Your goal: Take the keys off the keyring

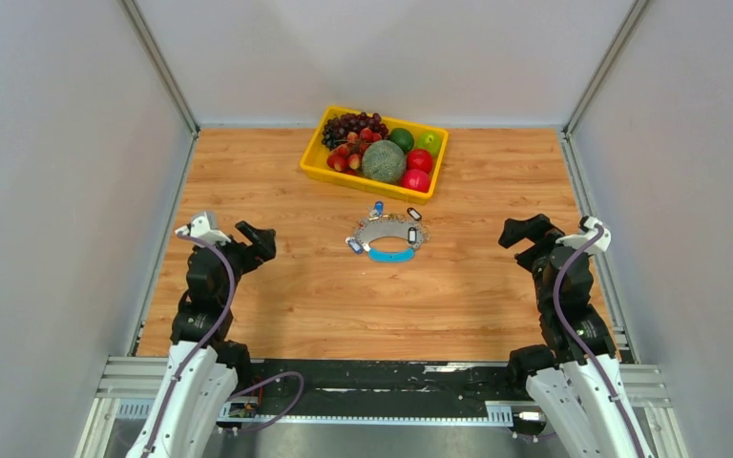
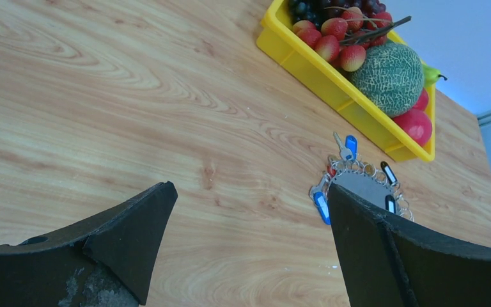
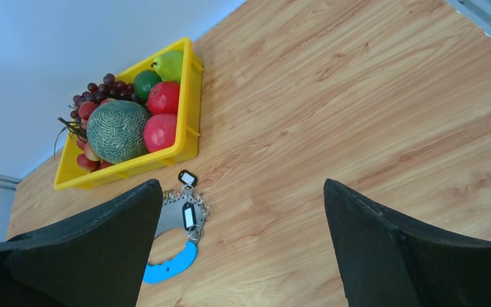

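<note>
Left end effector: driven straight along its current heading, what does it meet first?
The open left end effector probably meets bare light wooden tabletop first, left of the silvery wire keyring; depth unclear.

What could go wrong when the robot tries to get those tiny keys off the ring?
The keys are tiny and lie flat on the table, so broad fingers may slip off or pinch several together. The left gripper and right gripper are both open and away; if just one pulls, the loose keyring would probably drag along. It lies near the yellow tray, so a push might shove it against that.
</note>
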Motion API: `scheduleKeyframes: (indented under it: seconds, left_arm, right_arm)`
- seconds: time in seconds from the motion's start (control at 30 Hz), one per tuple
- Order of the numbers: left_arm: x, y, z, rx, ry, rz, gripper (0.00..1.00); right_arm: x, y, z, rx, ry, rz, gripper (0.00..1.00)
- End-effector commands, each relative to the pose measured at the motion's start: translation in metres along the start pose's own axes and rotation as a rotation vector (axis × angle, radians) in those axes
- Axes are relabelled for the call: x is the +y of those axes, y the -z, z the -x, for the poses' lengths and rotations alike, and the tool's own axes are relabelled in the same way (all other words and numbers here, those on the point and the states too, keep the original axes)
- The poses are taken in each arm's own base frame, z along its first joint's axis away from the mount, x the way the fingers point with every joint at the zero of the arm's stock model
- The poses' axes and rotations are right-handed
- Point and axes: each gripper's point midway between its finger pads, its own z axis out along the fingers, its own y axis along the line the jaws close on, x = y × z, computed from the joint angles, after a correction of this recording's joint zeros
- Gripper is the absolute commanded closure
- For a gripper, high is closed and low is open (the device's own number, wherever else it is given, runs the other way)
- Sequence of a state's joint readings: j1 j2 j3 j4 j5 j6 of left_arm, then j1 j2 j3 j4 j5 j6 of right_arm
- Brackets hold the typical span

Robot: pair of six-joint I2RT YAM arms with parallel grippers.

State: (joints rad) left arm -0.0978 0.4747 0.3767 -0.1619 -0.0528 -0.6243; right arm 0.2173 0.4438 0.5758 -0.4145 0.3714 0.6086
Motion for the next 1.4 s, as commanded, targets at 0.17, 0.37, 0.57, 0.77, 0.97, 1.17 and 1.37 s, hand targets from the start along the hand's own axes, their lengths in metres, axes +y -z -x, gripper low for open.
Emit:
scheduleKeyframes:
  seconds: [0.17, 0.37, 0.57, 0.77, 0.97, 1.17, 1.37]
  left_arm:
    - [-0.013, 0.0, 0.017, -0.031, -0.043, -0.043, 0.0]
    - [-0.033, -0.004, 0.001, 0.047, -0.041, -0.162, 0.0]
    - [-0.05, -0.022, -0.014, 0.083, 0.002, -0.193, 0.0]
    - [-0.082, -0.04, -0.032, 0.143, -0.085, -0.229, 0.0]
    - [-0.092, -0.07, -0.055, 0.233, -0.157, -0.253, 0.0]
    - [-0.088, -0.104, -0.09, 0.363, -0.202, -0.233, 0.04]
    - [-0.094, -0.104, -0.089, 0.333, -0.216, -0.287, 0.04]
  right_arm:
    - [0.005, 0.0, -0.001, 0.014, -0.036, 0.014, 0.0]
    - [0.027, -0.002, -0.021, 0.069, -0.055, 0.16, 0.08]
    - [0.064, -0.028, -0.066, 0.294, 0.066, 0.277, 0.16]
    - [0.097, -0.056, -0.118, 0.434, 0.279, 0.248, 0.18]
    - [0.121, -0.069, -0.155, 0.493, 0.377, 0.259, 0.25]
    - [0.153, -0.066, -0.197, 0.58, 0.502, 0.379, 0.32]
    - [0.187, -0.056, -0.253, 0.69, 0.686, 0.561, 0.29]
